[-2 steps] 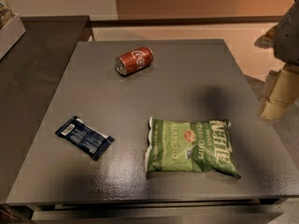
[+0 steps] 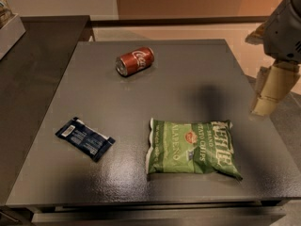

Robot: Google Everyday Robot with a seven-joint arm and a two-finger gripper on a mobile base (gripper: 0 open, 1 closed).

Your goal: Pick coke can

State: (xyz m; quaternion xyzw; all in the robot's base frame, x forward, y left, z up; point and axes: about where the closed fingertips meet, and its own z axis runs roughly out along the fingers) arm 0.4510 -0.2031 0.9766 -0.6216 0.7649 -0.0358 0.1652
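The coke can [image 2: 135, 60] is red with white script and a silver end. It lies on its side at the far centre-left of the dark grey table [image 2: 150, 102]. My gripper [image 2: 270, 91] hangs at the right edge of the view, beyond the table's right side and well away from the can. It holds nothing.
A green chip bag [image 2: 190, 147] lies flat at the near right of the table. A dark blue snack packet [image 2: 85, 138] lies at the near left. A dark counter [image 2: 33, 65] adjoins the table on the left, with a tray corner [image 2: 9, 29] on it.
My arm has shifted slightly at the right edge of the view. The can, bag and packet have not moved.
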